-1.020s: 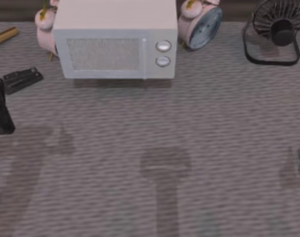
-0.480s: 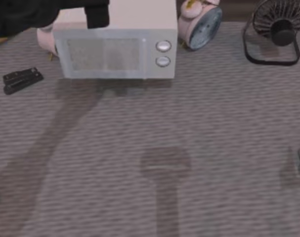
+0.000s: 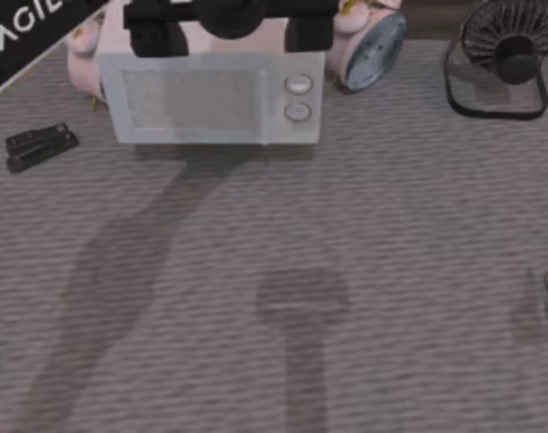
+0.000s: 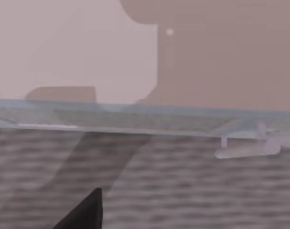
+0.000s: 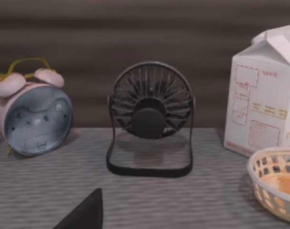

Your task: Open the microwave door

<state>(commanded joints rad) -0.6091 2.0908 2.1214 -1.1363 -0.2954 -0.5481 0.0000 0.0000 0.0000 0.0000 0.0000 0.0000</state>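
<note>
The white microwave (image 3: 210, 81) stands at the back of the table, left of centre. Its door (image 3: 188, 97), with a grey mesh window, lies flush with the front, and two silver knobs (image 3: 298, 97) sit to its right. My left arm reaches in from the top view's upper left. The left gripper (image 3: 230, 34) hangs open above the microwave's top, with one finger (image 3: 152, 36) over its left part and the other over its right. In the left wrist view the microwave's top (image 4: 63, 47) and front edge show beyond one fingertip (image 4: 87, 212). Only one right fingertip (image 5: 87, 212) shows, with nothing near it.
Pink alarm clocks (image 3: 368, 41) (image 3: 82, 50) flank the microwave. A black fan (image 3: 501, 56) stands at the back right and a black stapler (image 3: 41, 147) at the left. The right wrist view also shows a milk carton (image 5: 262, 95) and a wicker basket (image 5: 276, 183).
My left arm has swung from the table's left edge up and right. Its gripper now hangs over the microwave's top. The microwave and its door have not moved.
</note>
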